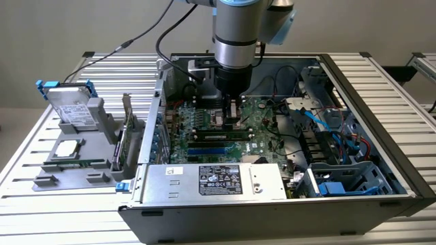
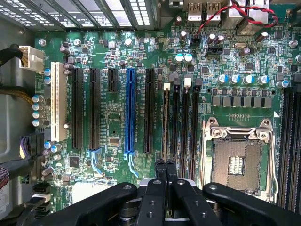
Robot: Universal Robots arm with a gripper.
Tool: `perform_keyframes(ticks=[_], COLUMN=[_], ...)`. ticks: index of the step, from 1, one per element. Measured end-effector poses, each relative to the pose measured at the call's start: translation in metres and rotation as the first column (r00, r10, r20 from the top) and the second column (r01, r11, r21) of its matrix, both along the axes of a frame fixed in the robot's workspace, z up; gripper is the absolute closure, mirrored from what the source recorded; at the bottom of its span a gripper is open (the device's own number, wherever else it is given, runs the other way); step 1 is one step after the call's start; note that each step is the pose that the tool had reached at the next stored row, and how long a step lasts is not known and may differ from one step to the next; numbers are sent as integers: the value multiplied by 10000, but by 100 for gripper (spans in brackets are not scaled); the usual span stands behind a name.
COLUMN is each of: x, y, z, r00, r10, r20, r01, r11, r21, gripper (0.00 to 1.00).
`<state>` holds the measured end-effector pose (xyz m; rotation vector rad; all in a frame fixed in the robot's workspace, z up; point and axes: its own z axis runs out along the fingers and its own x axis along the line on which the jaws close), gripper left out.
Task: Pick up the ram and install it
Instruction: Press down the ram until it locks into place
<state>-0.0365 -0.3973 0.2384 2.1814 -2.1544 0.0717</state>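
Right now I have the arm down inside the open computer case (image 1: 272,214), which lies on its side on the slatted metal counter (image 1: 41,214). The gripper (image 1: 233,113) hangs low over the motherboard (image 1: 204,122), next to the CPU socket (image 1: 228,120).

On my wrist feed the jaws are closed, the two fingertips pressed together with nothing between them. The gripper (image 2: 165,165) sits right over the near end of the bank of black memory slots, between the blue expansion slot (image 2: 130,110) and the empty CPU socket (image 2: 237,162).

The ram (image 2: 165,122) stands edge-on in the memory slot furthest from the socket, showing as a thin brownish strip running the slot's length. From the exterior view the ram (image 1: 221,136) reads as a narrow green bar lying across the board, just in front of the gripper. I cannot tell whether the fingertips are touching its top edge or hovering just above it.

Off to the exterior view's left, a grey parts fixture (image 1: 71,171) rests on the counter with a hard drive (image 1: 68,102) propped upright in it.
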Motion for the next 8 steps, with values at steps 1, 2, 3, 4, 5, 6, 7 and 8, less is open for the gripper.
perform_keyframes(ticks=[1,2,3,4,5,6,7,8], x=[0,0,0,-1,-4,-6,-7,-8], y=[0,0,0,0,-1,0,0,0], z=[0,0,0,3,15,31,48,66], r00=[10000,10000,10000,9999,9997,9994,9989,9983], r10=[0,0,44,158,260,357,462,583], r20=[0,0,0,-1,-2,-1,0,0], r01=[0,0,-44,-158,-260,-357,-462,-583], r11=[10000,10000,10000,9999,9997,9994,9989,9983], r21=[0,0,0,-2,-3,-1,1,0], gripper=[90,90,90,90,90,90,90,90])
